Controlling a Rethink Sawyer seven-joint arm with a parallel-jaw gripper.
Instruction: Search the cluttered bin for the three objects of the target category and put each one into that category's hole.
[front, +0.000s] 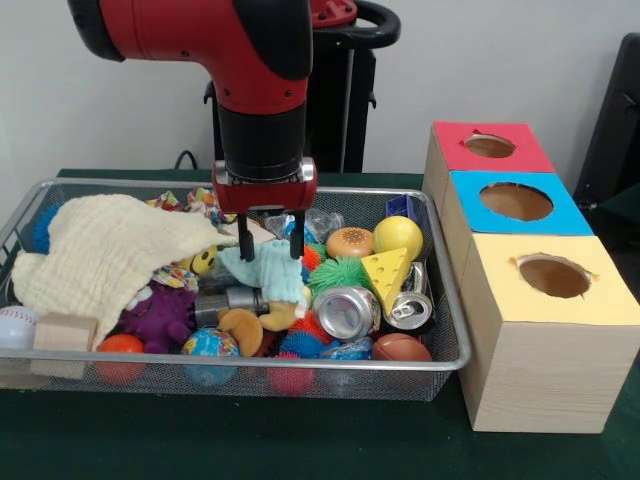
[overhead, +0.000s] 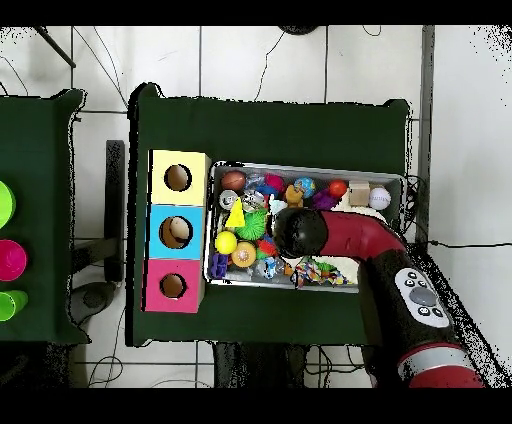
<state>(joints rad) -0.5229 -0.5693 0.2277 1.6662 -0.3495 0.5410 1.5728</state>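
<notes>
My gripper hangs low over the middle of the wire bin, open. Its two dark fingers straddle a pale blue cloth lying on the pile, and I cannot tell whether they touch it. Right of it lie a toy burger, a yellow ball, a cheese wedge and a green spiky ball. Two cans and a brown football sit near the front. In the overhead view the arm hides the gripper.
A cream cloth covers the bin's left half. A baseball, a wooden block and a purple plush lie nearby. Right of the bin stand three boxes with holes: red, blue, yellow.
</notes>
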